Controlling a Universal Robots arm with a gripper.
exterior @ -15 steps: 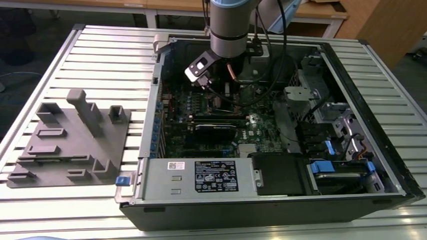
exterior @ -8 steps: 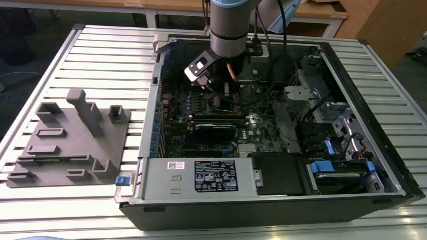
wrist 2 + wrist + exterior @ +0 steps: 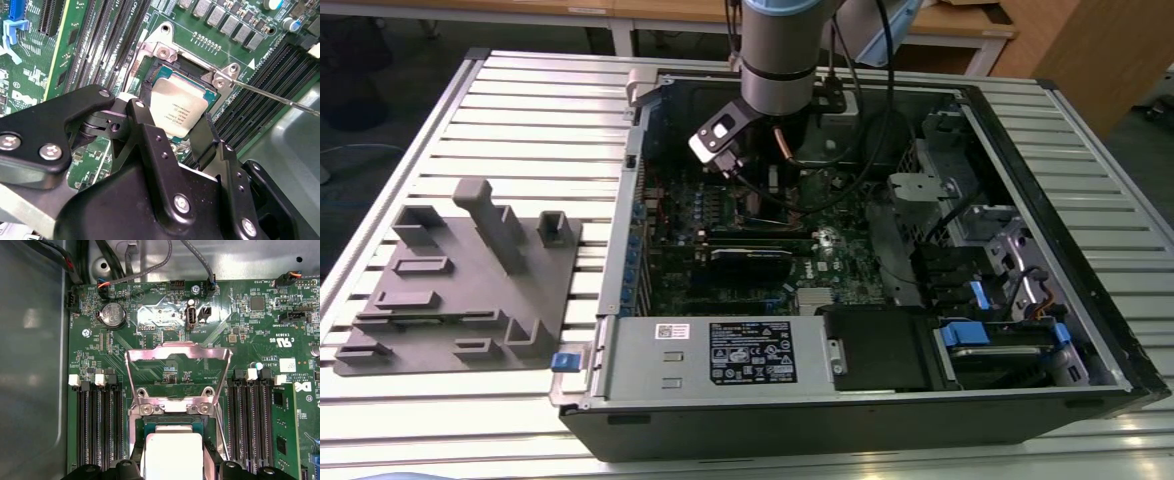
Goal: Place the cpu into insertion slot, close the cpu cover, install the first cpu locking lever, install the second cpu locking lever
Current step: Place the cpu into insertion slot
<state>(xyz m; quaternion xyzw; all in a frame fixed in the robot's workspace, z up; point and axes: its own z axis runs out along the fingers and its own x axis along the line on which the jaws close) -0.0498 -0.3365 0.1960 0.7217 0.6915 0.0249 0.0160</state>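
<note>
Silver-grey cpu, clamped in the gripper, sits over the socket; the first wrist view adds the cpu cover standing open behind that socket.

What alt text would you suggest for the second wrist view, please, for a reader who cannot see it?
The gripper holds the cpu, a silver-grey square chip, by opposite edges between its black fingers at the open socket of a motherboard. Black memory slots flank the socket, and a thin metal lever sticks out beside it.
</note>
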